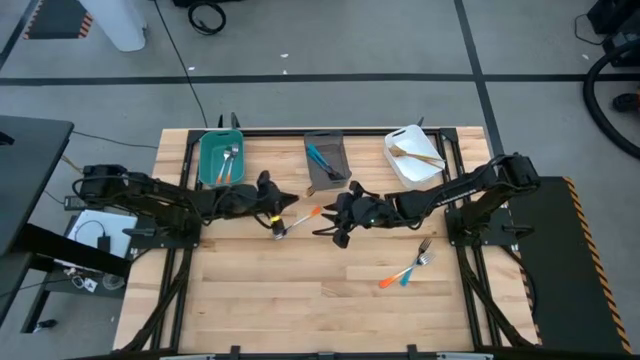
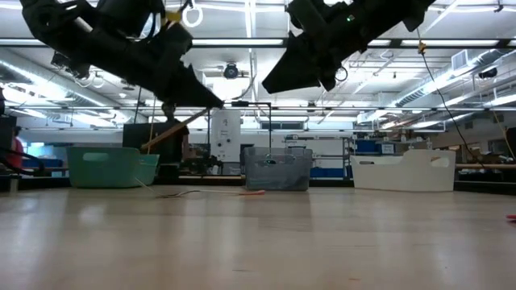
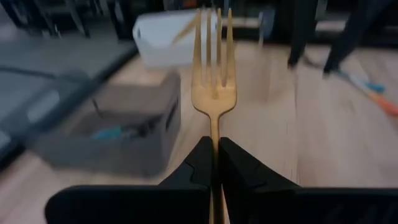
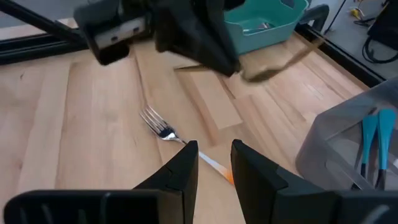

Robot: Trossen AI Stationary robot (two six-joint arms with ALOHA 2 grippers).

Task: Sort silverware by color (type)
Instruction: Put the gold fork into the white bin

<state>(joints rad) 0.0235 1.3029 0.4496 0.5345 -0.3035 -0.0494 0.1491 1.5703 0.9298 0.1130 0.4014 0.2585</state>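
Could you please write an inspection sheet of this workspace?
Surface: wood table.
Job's things: gold fork in left claw; orange fork on table; two forks lower right; others in bins.
Clutter: nothing seen.
Grippers: left claw shut on gold fork; right claw open above orange fork.
Cables: black cable on floor.
Surroundings: teal bin, grey bin, white bin; lab room behind.

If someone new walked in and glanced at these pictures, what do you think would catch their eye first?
Probably the golden fork, held up off the table between the left gripper's shut fingers. Next, both grippers meet mid-table, the right gripper hanging open over an orange fork that lies on the wood. Behind them stand the teal bin, grey bin and white bin, each already holding forks.
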